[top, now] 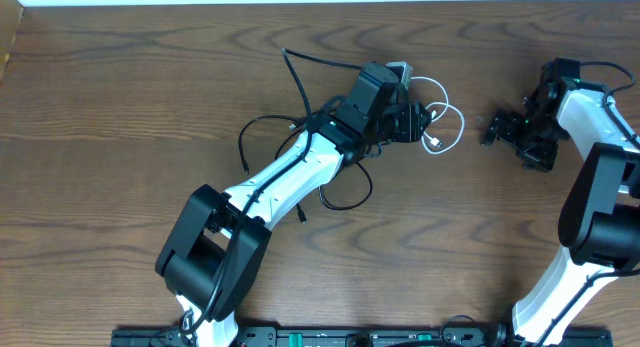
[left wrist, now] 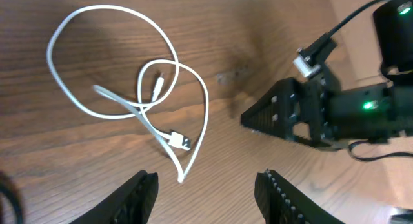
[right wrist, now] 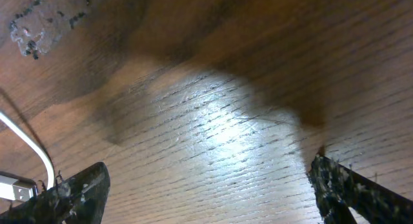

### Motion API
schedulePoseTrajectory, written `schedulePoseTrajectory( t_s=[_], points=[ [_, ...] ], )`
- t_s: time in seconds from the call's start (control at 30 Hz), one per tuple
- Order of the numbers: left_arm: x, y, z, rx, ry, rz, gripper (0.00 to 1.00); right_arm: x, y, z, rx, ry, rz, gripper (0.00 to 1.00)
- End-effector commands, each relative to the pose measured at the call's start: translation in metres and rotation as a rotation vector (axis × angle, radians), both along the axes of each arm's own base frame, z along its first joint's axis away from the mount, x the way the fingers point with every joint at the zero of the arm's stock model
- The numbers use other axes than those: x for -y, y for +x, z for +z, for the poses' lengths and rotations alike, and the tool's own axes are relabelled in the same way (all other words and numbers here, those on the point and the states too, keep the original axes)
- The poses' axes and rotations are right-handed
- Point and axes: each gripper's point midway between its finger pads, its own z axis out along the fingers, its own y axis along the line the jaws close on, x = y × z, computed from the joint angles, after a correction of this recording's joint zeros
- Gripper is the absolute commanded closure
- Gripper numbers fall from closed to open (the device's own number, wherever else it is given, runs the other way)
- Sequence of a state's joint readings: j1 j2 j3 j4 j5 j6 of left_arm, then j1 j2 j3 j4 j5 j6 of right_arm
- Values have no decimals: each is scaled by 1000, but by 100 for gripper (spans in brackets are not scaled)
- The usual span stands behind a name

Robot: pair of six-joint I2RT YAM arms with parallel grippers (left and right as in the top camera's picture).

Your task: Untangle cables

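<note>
Left gripper [left wrist: 206, 185] above white cable [left wrist: 177, 141], jaws apart; right gripper [right wrist: 208, 177] aside

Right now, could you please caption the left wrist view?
Left gripper, jaws open, above looped thin white cable on brown wooden table.

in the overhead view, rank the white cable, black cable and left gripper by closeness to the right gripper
From the right gripper:
1. white cable, lying between the two grippers
2. left gripper, just past that cable
3. black cable, farthest, loops spreading beyond the left gripper
</note>
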State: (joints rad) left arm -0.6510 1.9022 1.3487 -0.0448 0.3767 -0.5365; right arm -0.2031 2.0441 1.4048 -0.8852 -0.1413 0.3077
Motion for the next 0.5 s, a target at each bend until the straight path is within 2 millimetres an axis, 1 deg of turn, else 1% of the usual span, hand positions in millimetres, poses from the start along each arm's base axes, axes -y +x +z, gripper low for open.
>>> schedulePoseTrajectory(
  t_s=[0.0, 0.07, 0.1, 0.2, 0.23, 0.27, 0.3, 0.33, 0.4, 0.43, 0.47],
  points=[
    [-2, 2, -4, 56, 57, -36, 46, -4, 2, 8, 23, -5, 0, 3],
    [-9, 2, -10, 65, 104, -38, 46, -9, 4, 9, 30, -7, 24, 5],
    [-14, 4, -13, 65, 127, -24, 51, -10, 4, 9, 32, -7, 32, 6],
    [-30, 11, -15, 55, 162, 17, 77, -15, 6, 9, 37, -9, 50, 10],
    [-38, 14, -14, 48, 167, 33, 90, -16, 7, 9, 39, -9, 55, 12],
    [-45, 17, -13, 42, 170, 46, 92, -18, 7, 9, 40, -9, 59, 13],
    [-51, 20, -12, 37, 173, 58, 92, -19, 8, 9, 43, -10, 63, 15],
    [-57, 21, -11, 30, 177, 69, 92, -21, 8, 9, 44, -10, 66, 19],
    [-70, 24, -10, 16, 187, 91, 93, -23, 9, 9, 47, -10, 73, 32],
    [-77, 25, -10, 6, 196, 101, 92, -24, 10, 9, 50, -10, 77, 44],
    [-85, 26, -10, -4, 206, 111, 92, -26, 11, 9, 52, -11, 82, 59]
  ],
)
